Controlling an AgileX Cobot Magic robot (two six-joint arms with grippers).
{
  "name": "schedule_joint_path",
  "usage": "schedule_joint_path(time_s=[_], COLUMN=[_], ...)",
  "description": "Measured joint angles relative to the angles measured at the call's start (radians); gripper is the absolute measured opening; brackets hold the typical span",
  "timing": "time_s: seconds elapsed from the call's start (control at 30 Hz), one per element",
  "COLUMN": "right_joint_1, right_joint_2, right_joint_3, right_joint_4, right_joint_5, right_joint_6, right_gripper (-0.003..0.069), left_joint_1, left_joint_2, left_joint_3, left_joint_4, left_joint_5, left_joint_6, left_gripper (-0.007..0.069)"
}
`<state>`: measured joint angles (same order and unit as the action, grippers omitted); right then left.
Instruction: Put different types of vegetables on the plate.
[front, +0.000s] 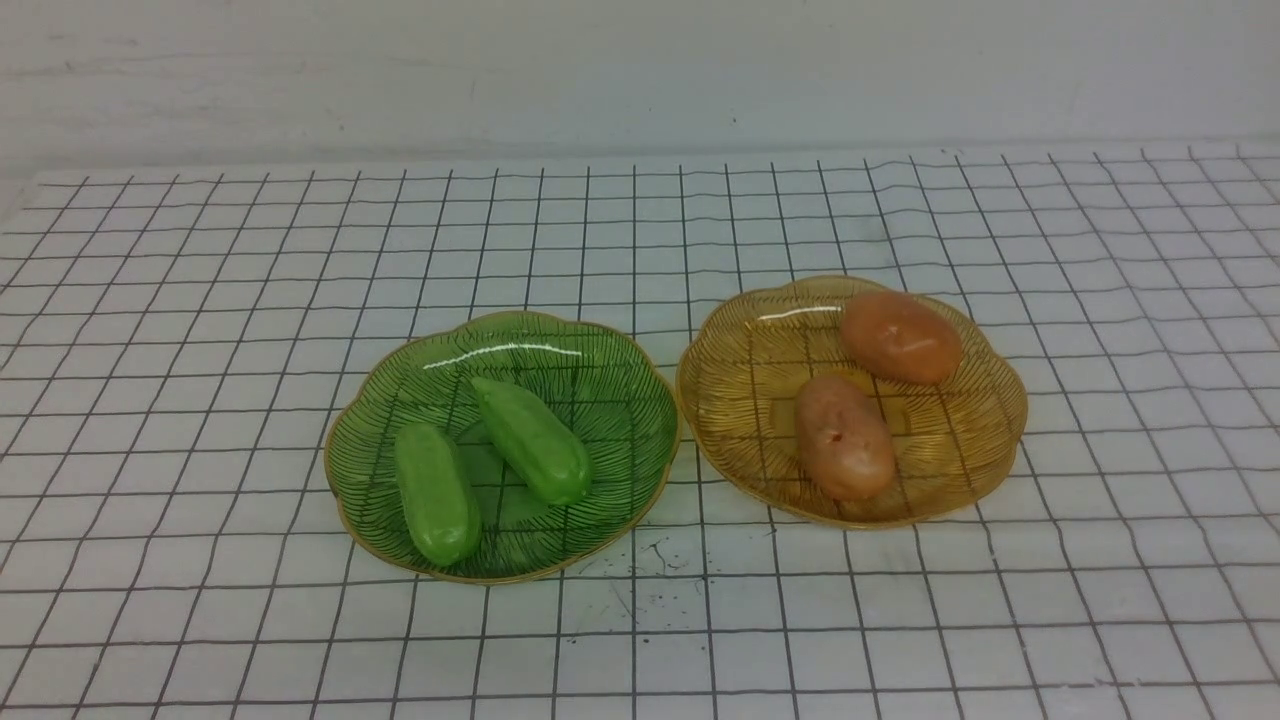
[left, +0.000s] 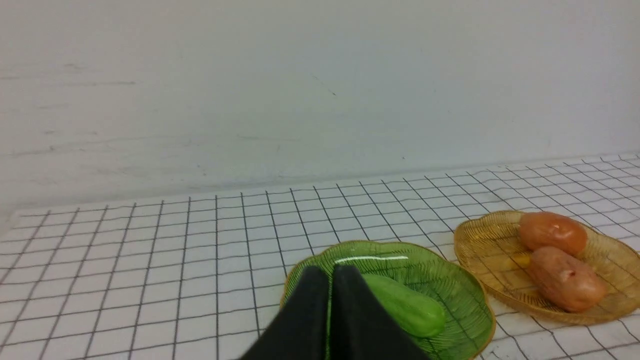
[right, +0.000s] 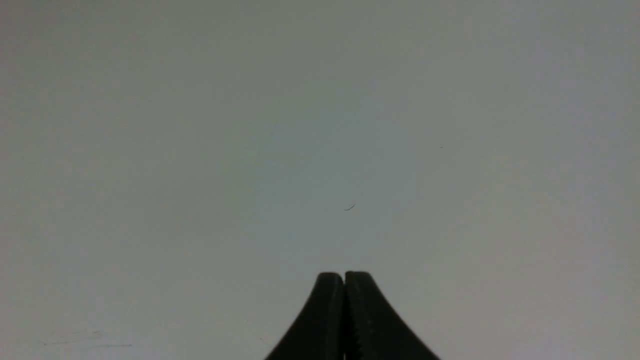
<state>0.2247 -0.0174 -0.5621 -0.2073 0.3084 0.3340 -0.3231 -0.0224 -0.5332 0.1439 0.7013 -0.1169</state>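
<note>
Two glossy light-green cucumber toys (front: 436, 492) (front: 532, 438) lie in a green glass plate (front: 600, 350) left of centre. Two orange-brown potato toys (front: 843, 436) (front: 900, 336) lie in an amber glass plate (front: 990, 420) to its right. Neither gripper shows in the front view. In the left wrist view my left gripper (left: 330, 272) is shut and empty, held back from the green plate (left: 450, 285); one cucumber (left: 407, 307) and both potatoes (left: 565, 280) (left: 550, 232) show there. My right gripper (right: 344, 277) is shut and empty, facing a plain grey wall.
The plates stand side by side on a white cloth with a black grid (front: 200, 300) that covers the table. A pale wall (front: 640, 70) rises behind the table's far edge.
</note>
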Motion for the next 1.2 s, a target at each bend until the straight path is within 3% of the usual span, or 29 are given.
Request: schedule_joint_path(time_s=[0.17, 0.4, 0.67, 1.2], right_joint_1=[0.000, 0.000, 0.000, 0.000], right_joint_2=[0.000, 0.000, 0.000, 0.000], right_joint_3=[0.000, 0.000, 0.000, 0.000], right_joint_4=[0.000, 0.000, 0.000, 0.000], right_joint_5=[0.001, 0.002, 0.003, 0.003], right_joint_6=[0.000, 0.000, 0.000, 0.000], right_gripper=[-0.0015, -0.0015, -0.0015, -0.0015], left_joint_1=[0.038, 0.274, 0.338, 0.338], left_joint_2=[0.002, 0.003, 0.003, 0.003], left_joint_3=[0.216, 0.535, 0.560, 0.560], left_joint_4=[-0.035, -0.186, -0.209, -0.209], left_joint_5=[-0.177, -0.407, -0.327, -0.320], left_joint_6=[0.117, 0.164, 0.263, 0.287], left_gripper=[-0.0008, -0.0008, -0.0008, -0.0008])
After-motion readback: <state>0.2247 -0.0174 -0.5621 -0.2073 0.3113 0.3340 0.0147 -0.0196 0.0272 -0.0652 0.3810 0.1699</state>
